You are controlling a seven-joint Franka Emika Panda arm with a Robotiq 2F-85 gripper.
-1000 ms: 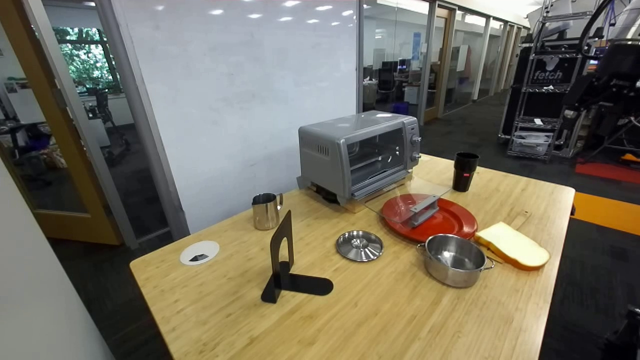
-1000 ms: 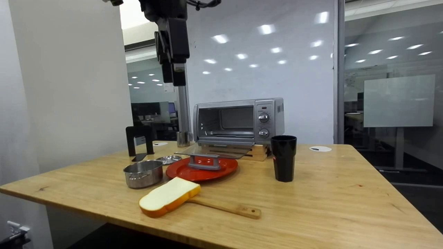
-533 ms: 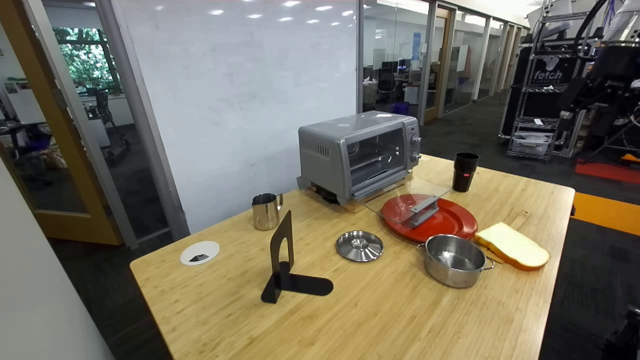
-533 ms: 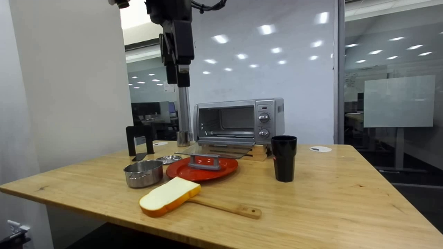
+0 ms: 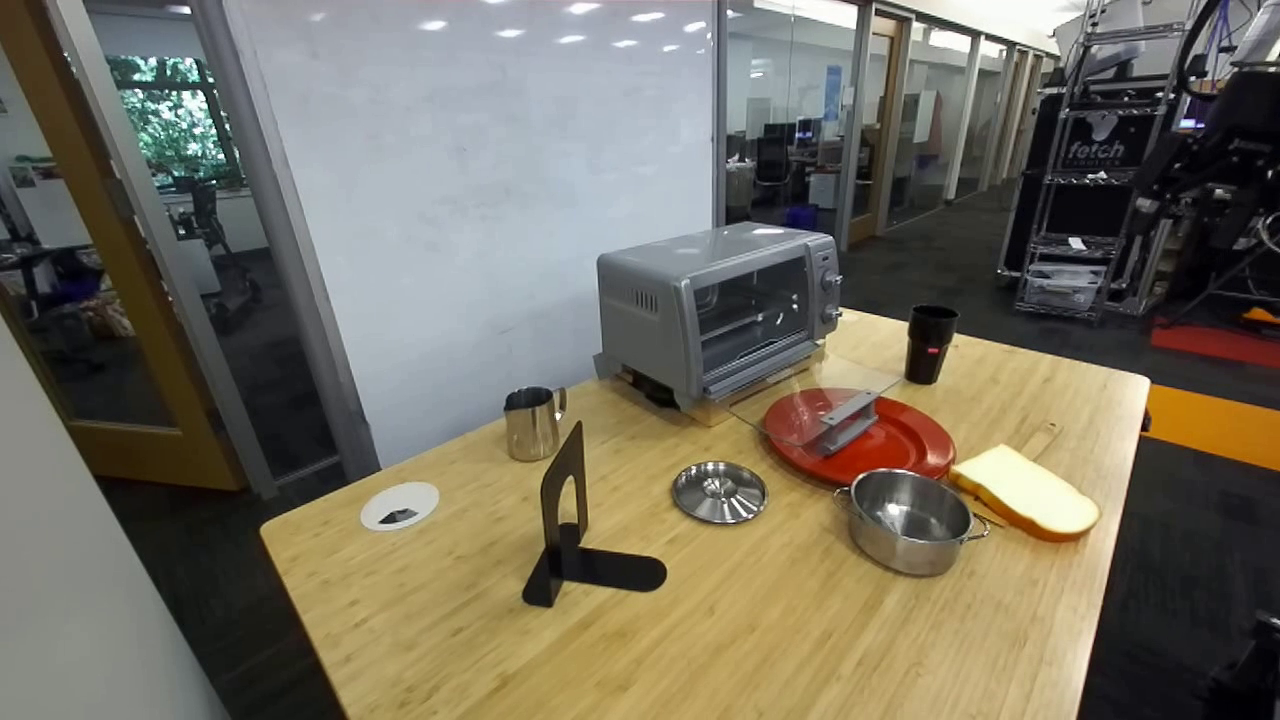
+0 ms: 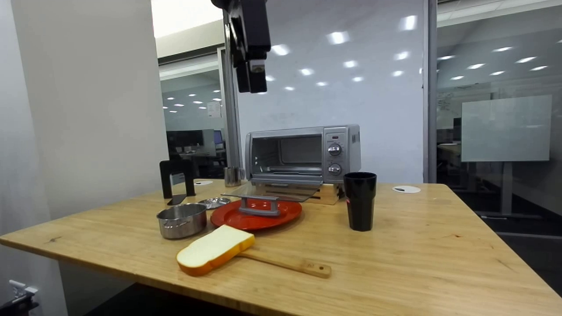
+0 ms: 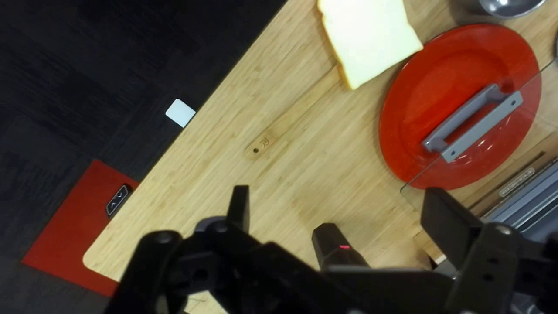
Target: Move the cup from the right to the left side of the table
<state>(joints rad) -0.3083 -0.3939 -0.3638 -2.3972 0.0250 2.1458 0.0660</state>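
The black cup stands upright on the wood-topped table, right of the oven. In an exterior view it stands on the right part of the table. My gripper hangs high above the table, up and left of the cup in that view. In the wrist view my gripper is wide open with nothing between its fingers. The cup shows below and between them there, and its upper part is hidden by the gripper body.
The toaster oven has its glass door down over a red plate. A steel pot, bread slice and wooden utensil are in front. A lid, black bookend and steel pitcher stand farther left.
My gripper has moved right and upward in the exterior view that shows it whole. It stays open. The cup and the other things have not moved.
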